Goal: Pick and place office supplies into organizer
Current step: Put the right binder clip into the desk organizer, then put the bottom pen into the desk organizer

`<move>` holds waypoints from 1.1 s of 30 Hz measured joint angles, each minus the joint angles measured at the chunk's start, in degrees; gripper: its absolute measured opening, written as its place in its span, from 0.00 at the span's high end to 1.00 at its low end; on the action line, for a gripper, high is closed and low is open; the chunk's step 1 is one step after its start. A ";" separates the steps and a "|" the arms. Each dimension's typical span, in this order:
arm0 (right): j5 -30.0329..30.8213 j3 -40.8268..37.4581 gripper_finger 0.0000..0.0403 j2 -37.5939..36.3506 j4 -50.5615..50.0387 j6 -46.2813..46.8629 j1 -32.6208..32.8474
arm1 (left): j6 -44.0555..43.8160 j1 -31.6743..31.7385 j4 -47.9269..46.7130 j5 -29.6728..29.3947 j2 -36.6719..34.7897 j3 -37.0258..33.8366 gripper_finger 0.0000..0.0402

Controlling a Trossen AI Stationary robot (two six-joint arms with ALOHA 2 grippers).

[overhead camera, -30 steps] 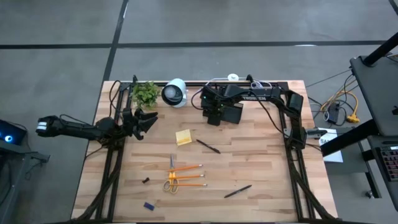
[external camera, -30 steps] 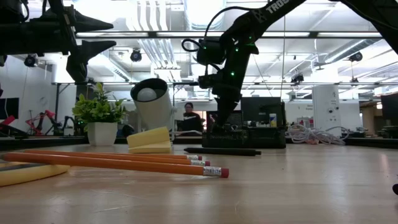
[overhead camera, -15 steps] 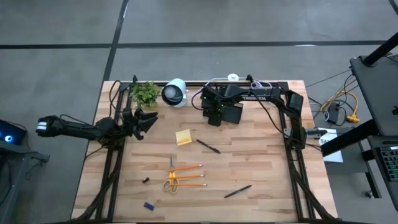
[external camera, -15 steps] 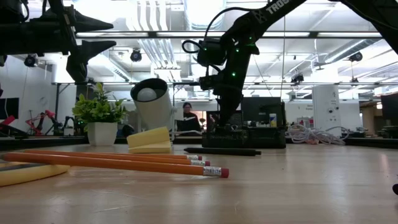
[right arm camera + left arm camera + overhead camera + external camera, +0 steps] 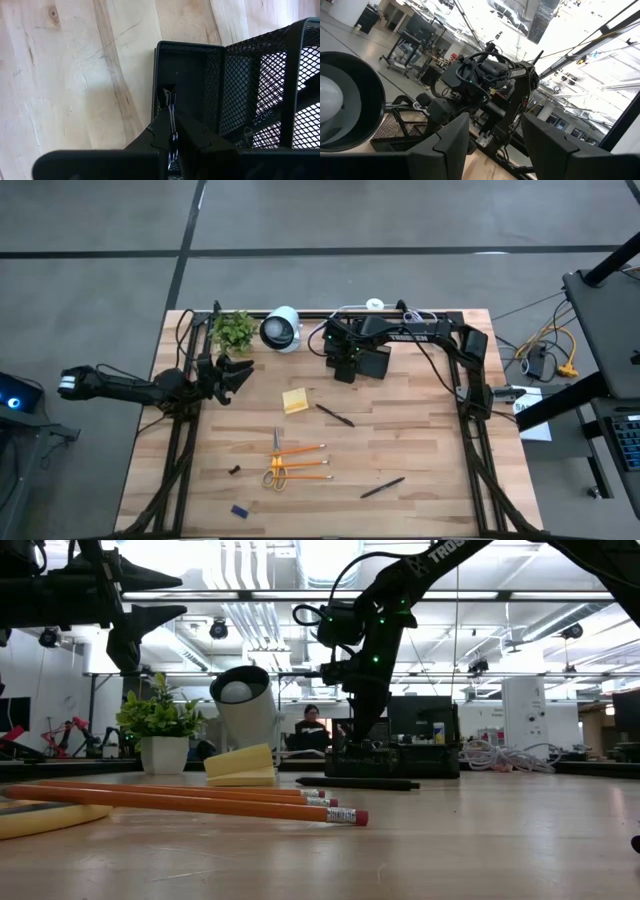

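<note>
The right gripper (image 5: 341,369) hangs over the small black wire-mesh organizer (image 5: 370,361) near the back edge of the light wooden table (image 5: 420,450), and its fingers (image 5: 196,136) are pressed together on a tiny dark metal clip (image 5: 170,100) above a low front compartment. The left gripper (image 5: 238,374) waits in the air over the left edge of the table, beside the green potted plant (image 5: 233,330), with its fingers spread and nothing between them. On the table in front of the organizer lie the yellow sticky-note pad (image 5: 295,401), a black pen (image 5: 335,415), the yellow-handled scissors (image 5: 276,465) and three orange pencils (image 5: 303,463), then another black pen (image 5: 383,487), a small dark clip (image 5: 234,470) and a small blue piece (image 5: 239,510) nearer the front edge.
</note>
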 joint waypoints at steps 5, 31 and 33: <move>0.00 0.00 0.97 0.00 -0.01 0.00 0.00 | 0.00 0.01 0.00 0.00 0.00 0.00 0.59; 0.02 0.85 0.88 -0.52 -0.29 3.92 0.02 | 0.02 0.00 -0.02 0.00 0.00 0.00 0.59; 0.02 1.21 0.88 -1.17 -0.28 4.84 0.04 | 0.04 0.00 -0.02 0.00 0.00 0.00 0.59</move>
